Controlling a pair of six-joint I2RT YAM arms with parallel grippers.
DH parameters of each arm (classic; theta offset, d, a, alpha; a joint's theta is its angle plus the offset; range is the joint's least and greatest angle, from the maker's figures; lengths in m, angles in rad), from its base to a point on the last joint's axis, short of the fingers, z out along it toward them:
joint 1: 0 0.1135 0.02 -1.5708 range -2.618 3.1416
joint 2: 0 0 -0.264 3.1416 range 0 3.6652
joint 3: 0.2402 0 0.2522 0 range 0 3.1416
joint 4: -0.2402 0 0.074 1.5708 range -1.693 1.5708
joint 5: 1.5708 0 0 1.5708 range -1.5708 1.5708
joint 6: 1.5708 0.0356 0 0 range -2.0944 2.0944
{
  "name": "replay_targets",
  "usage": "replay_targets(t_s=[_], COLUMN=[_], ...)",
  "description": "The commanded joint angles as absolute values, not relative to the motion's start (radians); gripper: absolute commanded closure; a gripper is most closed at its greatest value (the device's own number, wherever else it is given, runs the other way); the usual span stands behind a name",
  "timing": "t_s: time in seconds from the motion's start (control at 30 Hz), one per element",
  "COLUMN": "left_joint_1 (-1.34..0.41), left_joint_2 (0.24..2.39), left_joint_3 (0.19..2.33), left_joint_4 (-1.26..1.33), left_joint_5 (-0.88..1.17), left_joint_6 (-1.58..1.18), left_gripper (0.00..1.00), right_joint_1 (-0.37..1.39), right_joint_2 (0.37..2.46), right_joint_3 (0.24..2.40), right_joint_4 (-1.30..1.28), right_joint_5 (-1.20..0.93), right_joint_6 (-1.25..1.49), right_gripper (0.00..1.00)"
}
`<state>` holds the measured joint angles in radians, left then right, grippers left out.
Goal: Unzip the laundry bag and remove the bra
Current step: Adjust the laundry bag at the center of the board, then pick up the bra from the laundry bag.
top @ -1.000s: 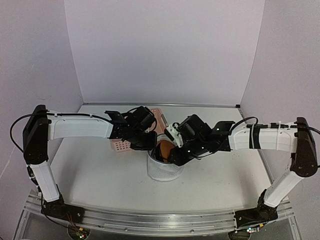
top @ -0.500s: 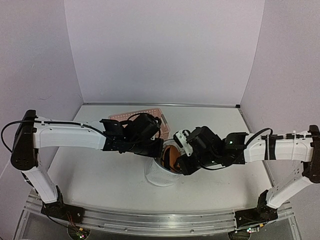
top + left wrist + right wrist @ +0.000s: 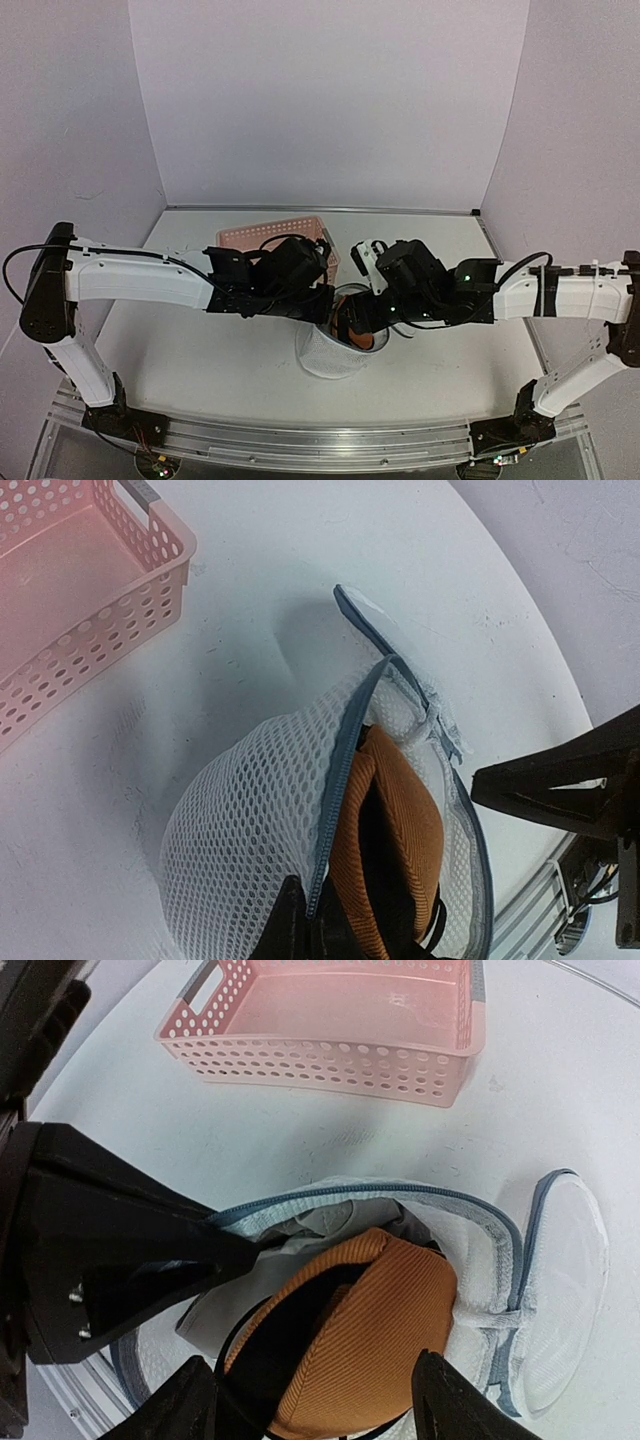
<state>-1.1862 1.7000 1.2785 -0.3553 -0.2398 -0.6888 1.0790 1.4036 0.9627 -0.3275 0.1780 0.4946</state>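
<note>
Mesh of the laundry bag (image 3: 480,1250) — unzipped on the surface (image 3: 620,1110), lower centre of the right wrist view — looks limp and light, so the left fingers (image 3: 190,1260) pinch its rim closed-tight while the right fingers (image 3: 455,1400) gape empty astride the soft orange bra (image 3: 370,1310) (probably best nipped at its ribbed cup edge).

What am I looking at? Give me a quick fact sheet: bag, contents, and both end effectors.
Laundry bag: white mesh, unzipped, lid flopped aside
Bra: orange, inside the bag, showing through the opening
Left end effector: shut, pinching the bag's zip rim
Right end effector: open, straddling the bra
Pink basket: beside the bag, apart from it
</note>
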Motion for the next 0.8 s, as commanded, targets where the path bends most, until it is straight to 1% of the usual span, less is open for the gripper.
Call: replay_targets(t_s=[0.0,0.37,0.5,0.53,0.6,0.7,0.77], left_joint_1=[-1.199,-1.218,-1.219,-1.219,-1.221,-1.22,-1.22], left_joint_2=[1.653,1.648,1.642,1.64,1.636,1.634,1.632], left_joint_3=[1.278,1.272,1.267,1.264,1.259,1.255,1.252], left_joint_4=[-0.303,-0.296,-0.294,-0.295,-0.293,-0.291,-0.29], left_joint_5=[-0.27,-0.29,-0.299,-0.302,-0.307,-0.31,-0.311], left_joint_6=[-0.694,-0.705,-0.71,-0.71,-0.715,-0.717,-0.719], left_gripper=[1.0,1.0,1.0,1.0,1.0,1.0,1.0], right_joint_1=[1.085,1.086,1.086,1.088,1.089,1.09,1.09], right_joint_2=[1.453,1.532,1.552,1.554,1.555,1.554,1.55], right_joint_3=[1.02,1.021,1.006,1.001,0.99,0.976,0.969], right_joint_4=[-0.283,-0.24,-0.236,-0.235,-0.23,-0.226,-0.225], right_joint_5=[0.215,0.241,0.244,0.245,0.242,0.246,0.251], right_joint_6=[0.54,0.598,0.609,0.614,0.618,0.624,0.626], right_gripper=[0.31,0.29,0.33,0.35,0.43,0.59,0.72])
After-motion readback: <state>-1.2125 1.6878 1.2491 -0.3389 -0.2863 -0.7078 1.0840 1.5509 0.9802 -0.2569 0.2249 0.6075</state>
